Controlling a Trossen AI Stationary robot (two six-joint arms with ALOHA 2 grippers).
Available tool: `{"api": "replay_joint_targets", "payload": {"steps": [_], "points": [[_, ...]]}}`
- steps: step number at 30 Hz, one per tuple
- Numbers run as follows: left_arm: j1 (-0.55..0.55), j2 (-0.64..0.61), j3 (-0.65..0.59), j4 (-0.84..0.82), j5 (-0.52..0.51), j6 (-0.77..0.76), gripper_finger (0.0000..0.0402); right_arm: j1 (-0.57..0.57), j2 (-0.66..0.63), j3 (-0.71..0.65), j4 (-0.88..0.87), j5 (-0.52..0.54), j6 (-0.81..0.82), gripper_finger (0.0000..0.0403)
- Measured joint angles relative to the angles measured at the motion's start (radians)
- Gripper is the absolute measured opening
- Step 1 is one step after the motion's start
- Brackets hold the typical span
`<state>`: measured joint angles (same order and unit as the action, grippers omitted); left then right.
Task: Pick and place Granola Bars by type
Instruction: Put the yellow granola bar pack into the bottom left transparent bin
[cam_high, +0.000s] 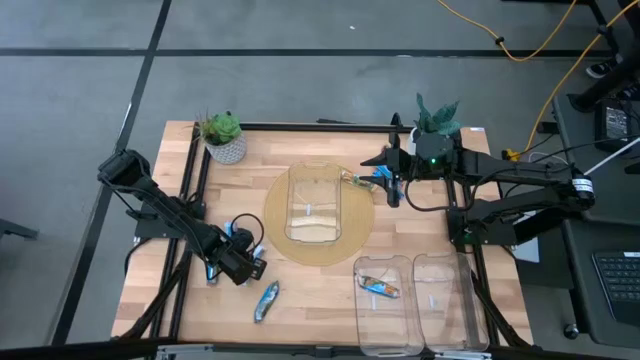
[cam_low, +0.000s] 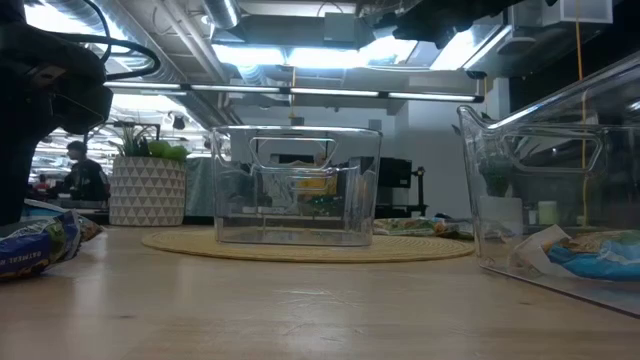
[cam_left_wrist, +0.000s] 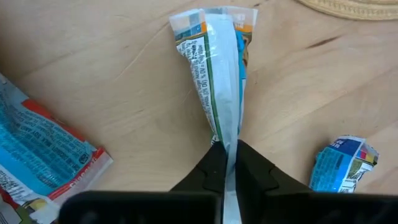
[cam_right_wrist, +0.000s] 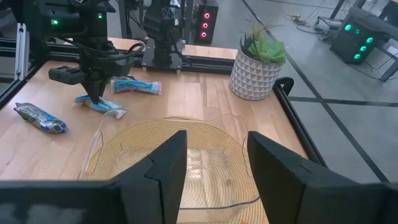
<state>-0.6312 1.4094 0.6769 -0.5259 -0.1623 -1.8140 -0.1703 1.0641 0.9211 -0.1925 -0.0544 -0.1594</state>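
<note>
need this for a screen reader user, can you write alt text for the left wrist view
The left end effector is shut on a white, green and orange granola bar, holding it just above the wooden table. A blue-and-red bar lies to one side and a crumpled blue bar to the other.

Glossy foil bars (cam_left_wrist: 217, 81) — matt wood table (cam_left_wrist: 124, 93).
</note>
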Motion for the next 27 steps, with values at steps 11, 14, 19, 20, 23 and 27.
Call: {"api": "replay_joint_targets", "payload": {"steps": [11, 14, 19, 20, 23, 27], "points": [[-0.002, -0.038, 0.002, -0.004, -0.003, 0.019, 0.0005, 0.000, 0.000, 0.000, -0.012, 0.000, -0.001, 0.0171], [-0.002, -0.074, 0.002, -0.009, -0.029, 0.020, 0.0006, 0.000, 0.000, 0.000, -0.012, 0.000, -0.002, 0.0171], [-0.002, -0.143, 0.003, -0.022, -0.117, 0.022, 0.0004, 0.000, 0.000, 0.000, -0.012, 0.000, -0.002, 0.0171], [-0.002, -0.160, 0.003, -0.027, -0.136, 0.029, 0.0005, 0.000, 0.000, 0.000, -0.012, 0.000, -0.002, 0.0171], [-0.002, -0.208, 0.003, -0.026, -0.192, 0.083, 0.0004, 0.000, 0.000, 0.000, -0.014, 0.000, -0.003, 0.0171], [-0.002, -0.277, 0.003, -0.027, -0.239, 0.133, 0.0004, 0.000, 0.000, 0.000, -0.014, 0.000, -0.004, 0.0171]]}}
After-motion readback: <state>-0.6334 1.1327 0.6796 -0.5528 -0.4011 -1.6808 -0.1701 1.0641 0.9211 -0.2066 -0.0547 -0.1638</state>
